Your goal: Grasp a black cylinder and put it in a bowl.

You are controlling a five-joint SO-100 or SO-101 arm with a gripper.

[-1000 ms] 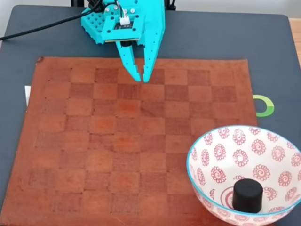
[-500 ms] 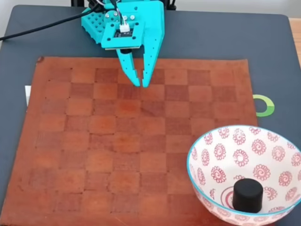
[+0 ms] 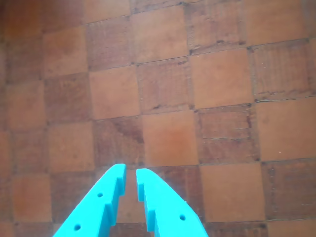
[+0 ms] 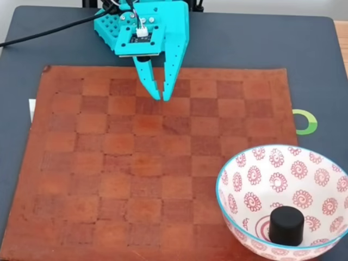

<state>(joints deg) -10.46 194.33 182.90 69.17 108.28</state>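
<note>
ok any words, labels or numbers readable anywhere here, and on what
None can be read.
The green and white ring mark on the dark table is a plain shape without letters.
The bowl carries only red spiral flowers; the black cylinder in it is plain.
The teal gripper and the small board on it show no legible print.
The checkerboard mat has no letters or numbers.

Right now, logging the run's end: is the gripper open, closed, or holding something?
Gripper: closed, empty, over the checkerboard mat. The black cylinder sits in the bowl.
</note>
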